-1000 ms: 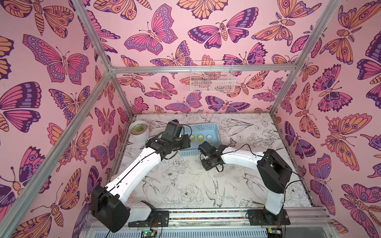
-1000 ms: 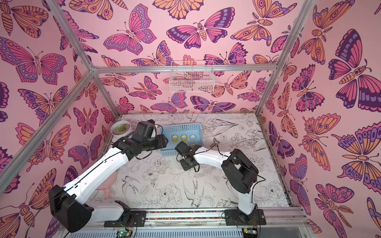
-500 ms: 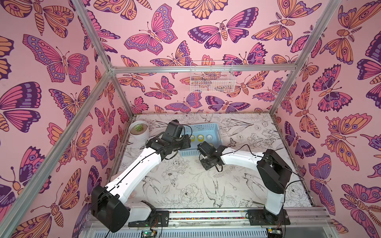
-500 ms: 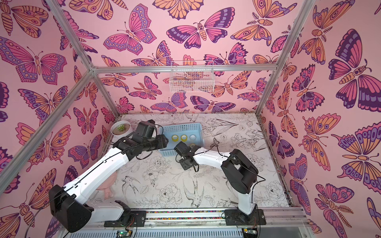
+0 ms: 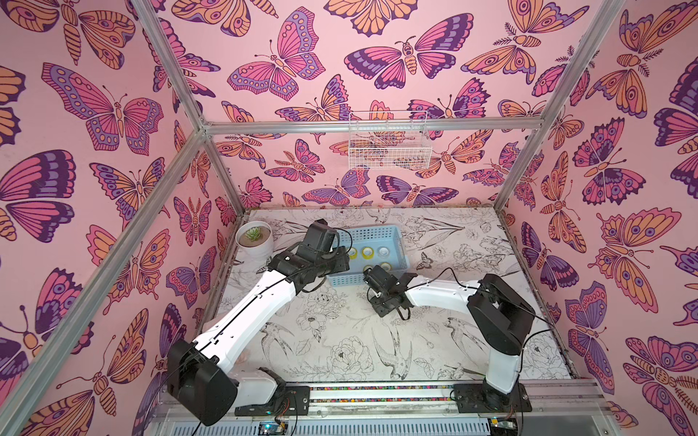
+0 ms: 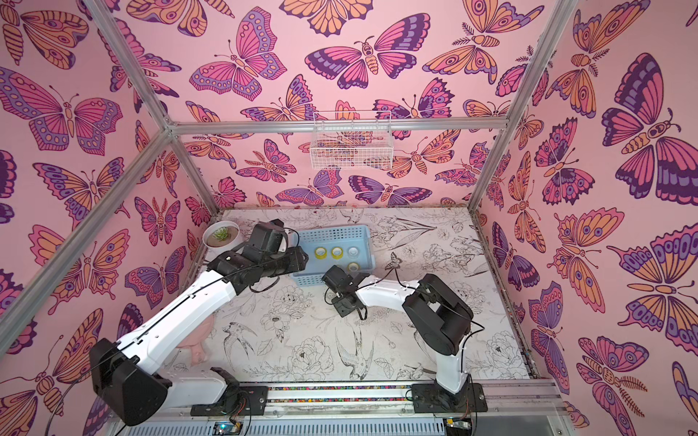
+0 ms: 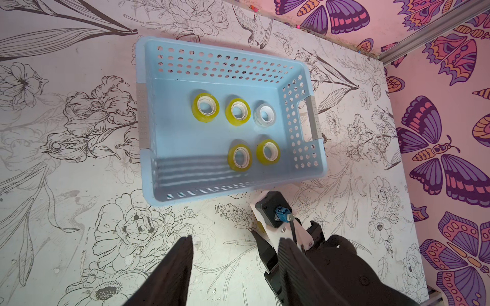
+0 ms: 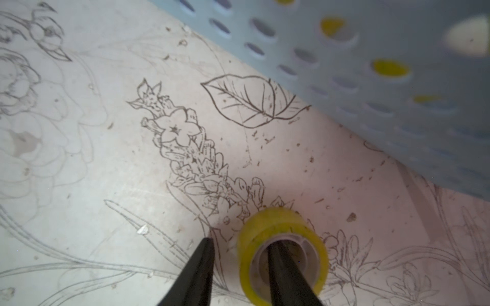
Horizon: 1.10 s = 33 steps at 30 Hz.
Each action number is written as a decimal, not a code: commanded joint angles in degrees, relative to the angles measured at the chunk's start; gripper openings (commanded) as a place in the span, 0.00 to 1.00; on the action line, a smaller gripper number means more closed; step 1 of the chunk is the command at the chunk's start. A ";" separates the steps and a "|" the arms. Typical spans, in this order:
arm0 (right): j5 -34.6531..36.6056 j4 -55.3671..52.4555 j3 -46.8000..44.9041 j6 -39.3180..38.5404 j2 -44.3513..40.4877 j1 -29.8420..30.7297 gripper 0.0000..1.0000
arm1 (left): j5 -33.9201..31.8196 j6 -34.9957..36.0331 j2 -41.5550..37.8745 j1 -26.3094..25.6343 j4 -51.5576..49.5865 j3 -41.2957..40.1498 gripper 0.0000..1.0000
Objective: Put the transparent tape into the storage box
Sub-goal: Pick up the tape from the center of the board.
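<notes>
- Pink butterfly walls [image 5: 113,113] close you in on three sides, and the bench [image 5: 340,339] has flower drawings on it.
- Far left, the plant pot [image 5: 254,241] sits in the corner, well apart from the work.
- Your left claw [image 7: 236,238] hangs above, near the left end of the storage box [image 7: 220,61]. It is half wide and holds nothing.
- Five tape rolls [image 7: 228,112] lie flat inside the box.
- The last yellow roll [image 8: 267,225] sits on the bench, just beside the box's near wall.
- Your right claw [image 8: 241,240] is narrow but not pinching yet. One finger [image 8: 281,265] is in the hole, and the other finger [image 8: 196,265] is outside with a small gap.
- Watch out: that is a thin wall to pinch, so the roll could slip and drop.
- Lift high first. The box wall is so near that a low move could bump it and shove the box.
- You have lots of bare bench on the near side and to the right. The box has bare floor on its left half, but the left arm hangs over that end.
</notes>
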 commanded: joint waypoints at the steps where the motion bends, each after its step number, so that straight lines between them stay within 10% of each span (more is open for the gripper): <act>1: -0.31 -0.63 -1.74 0.51 -0.23 1.29 0.35 | -1.18 -0.59 0.49 -0.55 -0.45 0.80 0.58; 15: 0.35 -3.76 -0.72 1.85 -3.19 2.80 0.01 | -2.88 -0.18 -0.38 -1.29 -0.45 0.54 0.58; 33: -0.33 -17.99 10.52 2.14 -8.84 3.90 0.00 | -6.11 1.98 -4.84 -1.29 -0.49 -0.86 0.65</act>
